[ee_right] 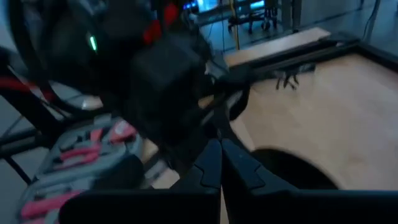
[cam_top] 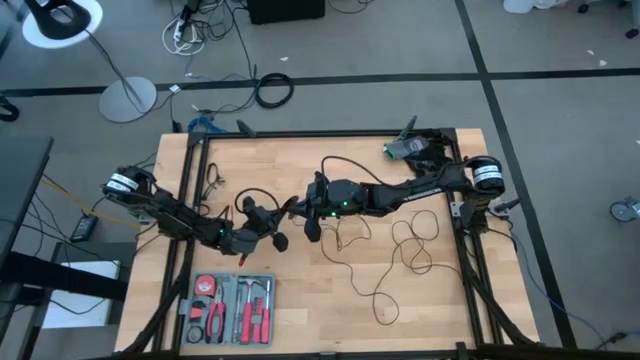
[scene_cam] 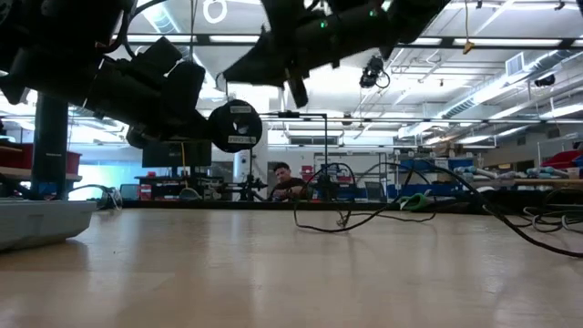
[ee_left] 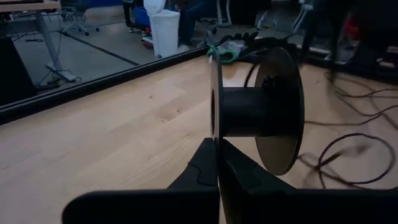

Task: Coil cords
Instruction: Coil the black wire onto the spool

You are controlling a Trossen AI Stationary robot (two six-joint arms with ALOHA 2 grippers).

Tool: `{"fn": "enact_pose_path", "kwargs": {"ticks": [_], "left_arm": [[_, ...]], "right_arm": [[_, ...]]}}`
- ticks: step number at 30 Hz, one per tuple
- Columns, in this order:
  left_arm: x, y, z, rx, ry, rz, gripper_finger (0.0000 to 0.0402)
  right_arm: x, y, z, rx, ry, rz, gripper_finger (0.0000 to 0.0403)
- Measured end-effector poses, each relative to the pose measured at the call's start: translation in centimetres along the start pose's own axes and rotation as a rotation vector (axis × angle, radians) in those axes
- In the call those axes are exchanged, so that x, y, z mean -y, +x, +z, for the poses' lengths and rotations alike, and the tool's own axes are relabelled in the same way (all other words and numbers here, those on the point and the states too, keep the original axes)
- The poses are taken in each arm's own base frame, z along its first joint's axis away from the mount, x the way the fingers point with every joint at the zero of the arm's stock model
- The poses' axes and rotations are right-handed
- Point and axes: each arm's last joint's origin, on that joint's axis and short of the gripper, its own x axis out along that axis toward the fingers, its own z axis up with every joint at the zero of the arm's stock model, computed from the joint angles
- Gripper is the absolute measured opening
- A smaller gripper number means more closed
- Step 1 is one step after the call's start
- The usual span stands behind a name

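Left wrist view: left gripper [ee_left: 217, 165] is fully closed, pinching the thin flange of a black spool [ee_left: 255, 112], which is lifted clear of the surface [ee_left: 112, 124] with its axle roughly level. In the high view the left gripper [cam_top: 268, 228] and spool [cam_top: 280, 241] sit just right of the tool tray [cam_top: 228, 308] line and above it, mid-surface. Right gripper [cam_top: 312, 222] is also fully closed, just right of the spool, nearly touching the left gripper; can't tell whether it pinches cord or nothing. The cord [cam_top: 400, 250] lies in loose loops on the surface well right of the spool, a strand running back toward it. No turns visible on the spool hub, so I'd judge winding barely begun. Risks: edge grip on the flange is thin, so cord tension could twist the spool out; loose loops could knot or snag on the frame rail when pulled; the two grippers are close enough to clash. Pose: left arm [cam_top: 170, 212] reaches in low from the left edge; right arm [cam_top: 420, 185] is stretched long across from the far right corner, both wrists raised off the surface.
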Motion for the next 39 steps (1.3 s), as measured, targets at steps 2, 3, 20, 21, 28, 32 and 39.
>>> {"fn": "enact_pose_path", "kwargs": {"ticks": [2, 3, 20, 21, 28, 32, 39], "left_arm": [[0.1, 0.0, 0.1, 0.002, 0.004, -0.011, 0.0], [0.1, 0.0, 0.0, -0.001, 0.009, -0.01, 0.0], [0.3, 0.0, 0.7, 0.049, -0.045, -0.014, 0.0], [0.3, 0.0, 0.8, 0.051, -0.048, -0.014, 0.0], [0.4, -0.1, 1.0, 0.064, -0.067, -0.028, 0.0], [0.5, -0.1, 1.1, 0.064, -0.038, -0.056, 0.0], [0.5, -0.1, 1.0, 0.06, -0.031, -0.074, 0.0]], "right_arm": [[-0.1, 0.5, -0.7, -0.006, -0.005, 0.008, 0.0], [-0.2, 0.8, -1.0, -0.004, -0.007, 0.012, 0.0], [-1.6, 1.2, -3.7, -0.1, -0.125, -0.097, 0.0001], [-1.7, 1.2, -3.8, -0.105, -0.127, -0.097, 0.0001], [-1.4, 1.0, -4.3, -0.147, -0.136, -0.179, 0.0001], [-1.3, 0.9, -4.6, -0.175, -0.147, -0.214, 0.0001], [-0.5, 0.7, -5.2, -0.235, -0.127, -0.309, 0.0002]]}}
